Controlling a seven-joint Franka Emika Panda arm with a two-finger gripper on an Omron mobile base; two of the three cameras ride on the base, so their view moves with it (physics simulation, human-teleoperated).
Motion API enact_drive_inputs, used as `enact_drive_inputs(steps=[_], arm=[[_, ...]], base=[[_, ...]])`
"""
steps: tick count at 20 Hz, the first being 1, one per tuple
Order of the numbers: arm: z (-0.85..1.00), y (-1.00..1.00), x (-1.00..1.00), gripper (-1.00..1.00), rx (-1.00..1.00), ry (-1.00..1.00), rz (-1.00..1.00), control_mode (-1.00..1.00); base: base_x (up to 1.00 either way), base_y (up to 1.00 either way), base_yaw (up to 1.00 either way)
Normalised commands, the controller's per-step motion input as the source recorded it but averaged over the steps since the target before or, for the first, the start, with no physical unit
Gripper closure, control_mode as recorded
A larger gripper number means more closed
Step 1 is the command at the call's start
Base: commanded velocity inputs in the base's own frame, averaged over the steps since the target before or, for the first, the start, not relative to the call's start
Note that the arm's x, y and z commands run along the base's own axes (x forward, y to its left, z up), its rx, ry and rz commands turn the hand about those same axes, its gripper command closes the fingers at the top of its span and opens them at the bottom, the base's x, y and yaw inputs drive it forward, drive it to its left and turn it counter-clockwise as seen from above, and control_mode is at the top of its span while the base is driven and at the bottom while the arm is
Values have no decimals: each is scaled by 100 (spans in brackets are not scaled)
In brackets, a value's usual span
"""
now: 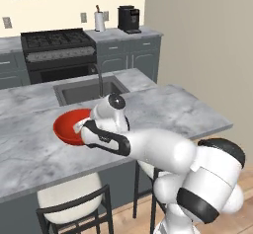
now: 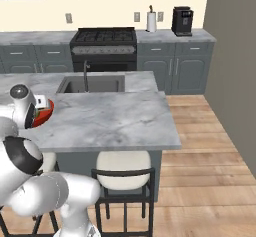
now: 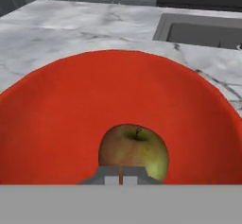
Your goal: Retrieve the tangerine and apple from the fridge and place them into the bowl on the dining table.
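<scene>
Fingers (image 3: 120,179) look pinched together just above the apple (image 3: 134,151), which sits low in the bowl (image 3: 56,124) on the table (image 1: 163,109); seemingly dropped, not held

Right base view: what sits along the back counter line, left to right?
Stove → paper towel roll → coffee machine.
</scene>
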Motion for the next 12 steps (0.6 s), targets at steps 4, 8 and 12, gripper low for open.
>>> enact_drive_inputs(steps=[4,8,12], arm=[[-43,55,56,100,0,8,0,-100],[19,4,-37,100,0,-1,-3,-100],[90,-34,-94,100,0,-21,-9,-100]], base=[[0,0,0],[0,0,0],[0,0,0]])
